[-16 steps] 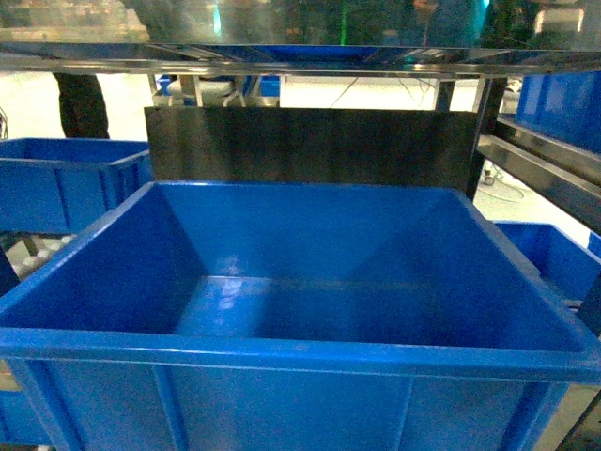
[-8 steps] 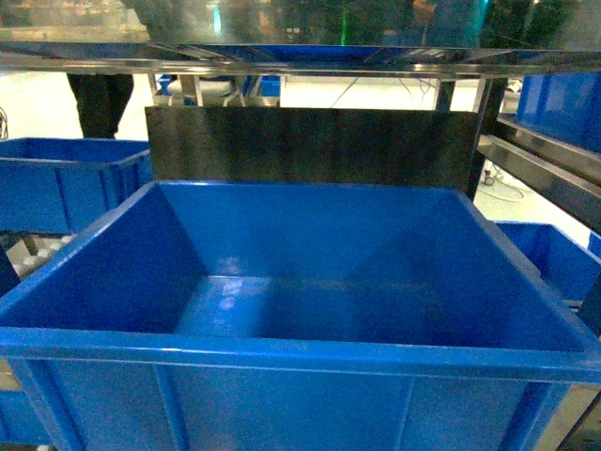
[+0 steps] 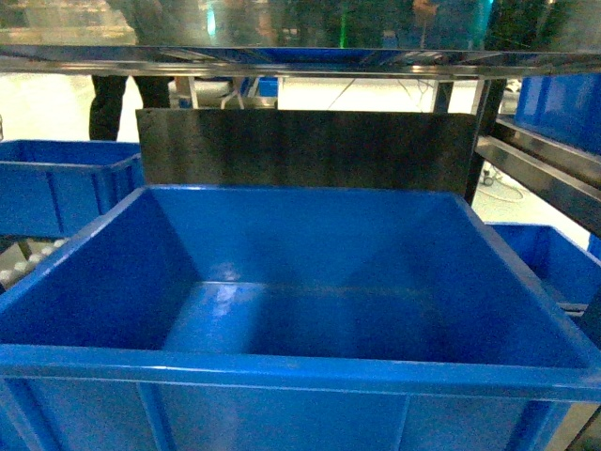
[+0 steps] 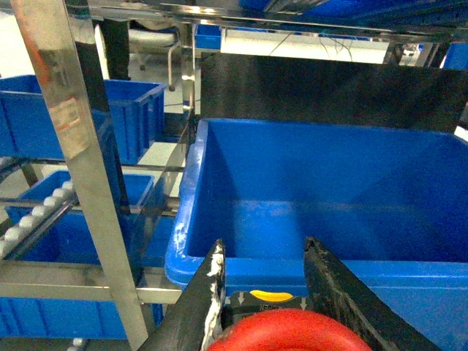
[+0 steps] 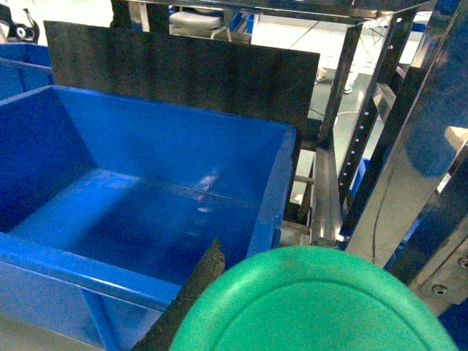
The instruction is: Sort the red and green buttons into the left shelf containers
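Left claw [image 4: 259, 292] clamped on red button [image 4: 281, 333]; right claw clamped on green button [image 5: 314, 303], only one finger [image 5: 191, 289] visible. Both short of the near rim of big blue bin [image 3: 282, 362], bin floor ahead and below. Left neighbour bin [image 4: 44, 117] nearer the left arm.

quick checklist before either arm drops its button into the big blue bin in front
1. Red button held between the left gripper jaws: ok.
2. Green button held at the right gripper: ok, though only one jaw shows.
3. Blue bin empty: ok, bare floor in all views.
4. Buttons past the bin's near rim: not ok, both wrist views show them short of it.
5. Metal upright clear of the left arm's path: cannot tell.
6. Which bin takes which colour: cannot tell.
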Robot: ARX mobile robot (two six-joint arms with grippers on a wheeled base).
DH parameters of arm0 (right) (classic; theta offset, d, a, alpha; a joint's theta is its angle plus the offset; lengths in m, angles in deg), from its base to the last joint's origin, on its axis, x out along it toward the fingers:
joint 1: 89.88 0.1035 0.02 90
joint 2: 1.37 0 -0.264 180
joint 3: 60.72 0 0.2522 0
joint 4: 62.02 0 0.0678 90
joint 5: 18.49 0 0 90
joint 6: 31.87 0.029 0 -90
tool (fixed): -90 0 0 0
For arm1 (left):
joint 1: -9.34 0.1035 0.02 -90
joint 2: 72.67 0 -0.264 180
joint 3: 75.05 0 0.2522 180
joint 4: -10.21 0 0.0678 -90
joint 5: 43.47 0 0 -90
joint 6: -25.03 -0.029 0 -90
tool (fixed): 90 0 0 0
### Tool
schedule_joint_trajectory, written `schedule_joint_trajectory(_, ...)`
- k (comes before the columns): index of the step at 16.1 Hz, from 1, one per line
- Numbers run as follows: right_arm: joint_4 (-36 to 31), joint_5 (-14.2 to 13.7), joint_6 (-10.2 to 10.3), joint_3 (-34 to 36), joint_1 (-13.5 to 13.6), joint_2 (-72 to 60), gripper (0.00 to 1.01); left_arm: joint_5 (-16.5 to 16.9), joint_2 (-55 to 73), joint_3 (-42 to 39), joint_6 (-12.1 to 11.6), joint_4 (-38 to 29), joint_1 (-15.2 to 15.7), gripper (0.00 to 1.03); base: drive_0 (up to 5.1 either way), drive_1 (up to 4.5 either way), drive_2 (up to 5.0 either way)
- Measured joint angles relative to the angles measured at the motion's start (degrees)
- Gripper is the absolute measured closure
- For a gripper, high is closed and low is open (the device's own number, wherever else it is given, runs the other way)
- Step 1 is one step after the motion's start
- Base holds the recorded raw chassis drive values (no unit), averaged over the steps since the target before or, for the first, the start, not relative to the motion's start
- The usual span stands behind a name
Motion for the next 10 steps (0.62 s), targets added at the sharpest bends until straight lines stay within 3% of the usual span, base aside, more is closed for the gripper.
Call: schedule_joint_trajectory(10, 0.0, 0.0, 0.0, 0.0, 0.0, 0.0, 0.74, 0.0, -0.1, 0.0, 0.0, 0.0, 0.1, 0.75, 0.0, 0.00, 0.0)
